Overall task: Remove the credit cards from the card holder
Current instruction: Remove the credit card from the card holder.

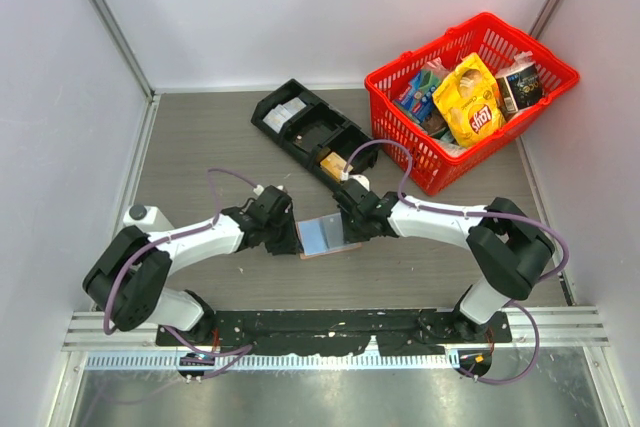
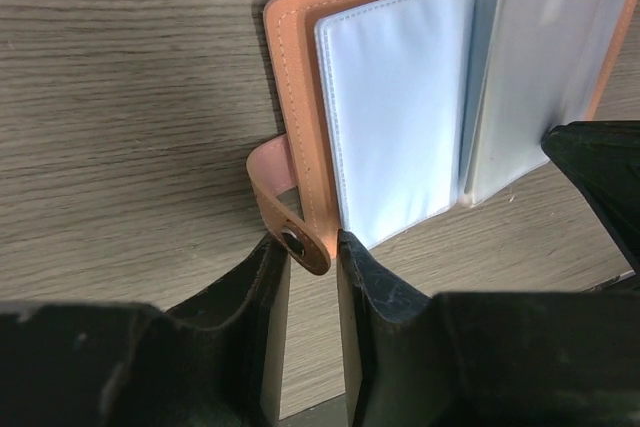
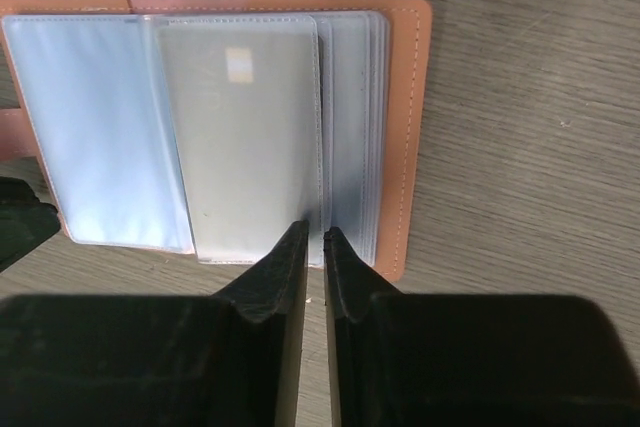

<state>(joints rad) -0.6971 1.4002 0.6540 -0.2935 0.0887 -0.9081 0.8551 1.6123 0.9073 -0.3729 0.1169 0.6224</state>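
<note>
A: Nearest in the left wrist view, the left end effector [image 2: 312, 243] is seen narrowed around the snap tab [image 2: 283, 197] of the card holder [image 2: 296, 87]. Whether the tab is pinched cannot be told.

B: In the right wrist view, the right end effector [image 3: 313, 235] is set narrow at the lower edge of a sleeve holding a card [image 3: 250, 137]. A grip cannot be confirmed.

A: Whether the first grasp is in hand cannot be told. Next, the holder must be steadied while the card is slid out.

B: From above, the holder lies open on the tabletop [image 1: 200, 137] between both arms. The tray [image 1: 318, 132] and basket [image 1: 430, 45] are close together.
</note>
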